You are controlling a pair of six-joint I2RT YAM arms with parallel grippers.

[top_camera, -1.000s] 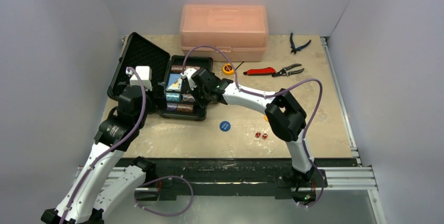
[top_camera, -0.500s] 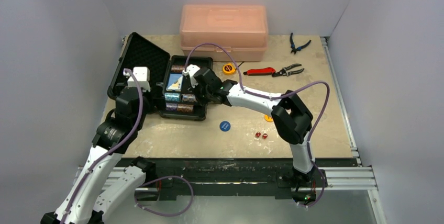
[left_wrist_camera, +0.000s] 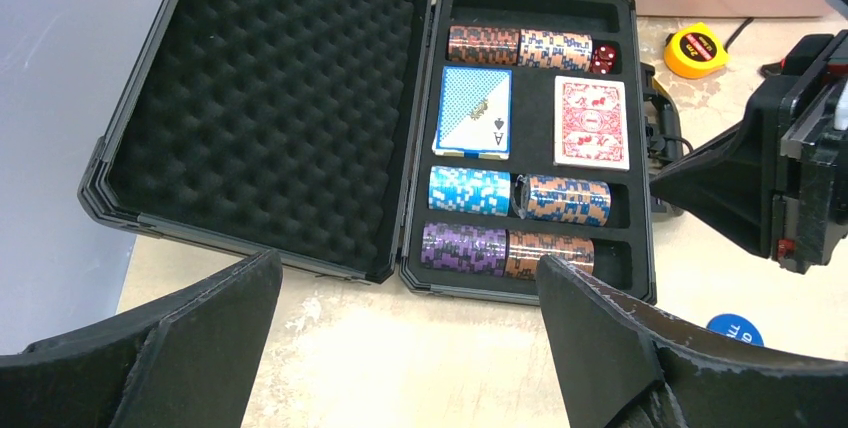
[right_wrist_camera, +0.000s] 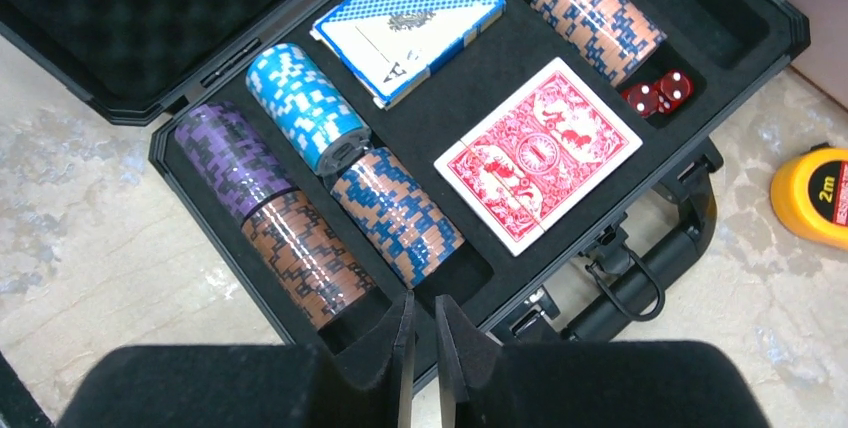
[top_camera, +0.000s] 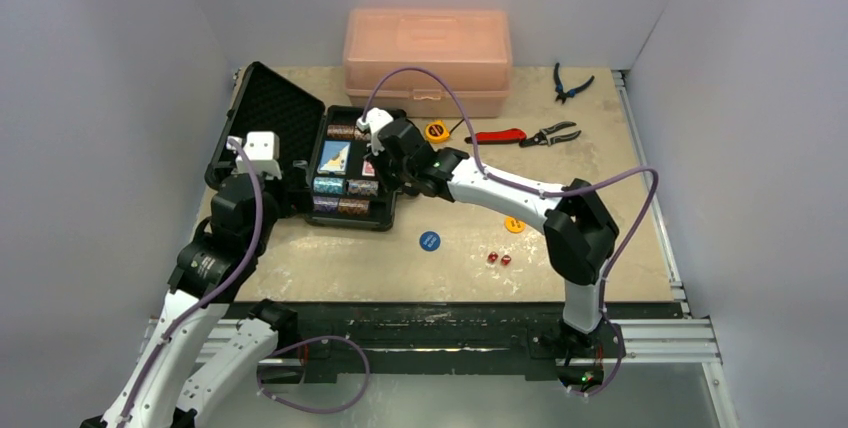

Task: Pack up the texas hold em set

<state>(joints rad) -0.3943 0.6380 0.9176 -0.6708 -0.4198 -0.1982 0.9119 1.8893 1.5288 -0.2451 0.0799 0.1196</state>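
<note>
The black case lies open at the table's left, its foam lid flat to the left. In the left wrist view the tray holds chip stacks, a blue deck, a red deck and red dice. My right gripper is shut and empty. It hovers over the tray's handle-side edge by the red deck, and also shows from above. My left gripper is open and empty just in front of the case. A blue disc, a yellow disc and two red dice lie on the table.
A pink plastic box stands behind the case. A yellow tape measure, a red-handled tool, pliers and blue cutters lie at the back right. The case handle sticks out under my right gripper.
My right gripper has drawn back toward the far right side of the case, uncovering the red deck lying in its slot. My left arm has shifted slightly left.
</note>
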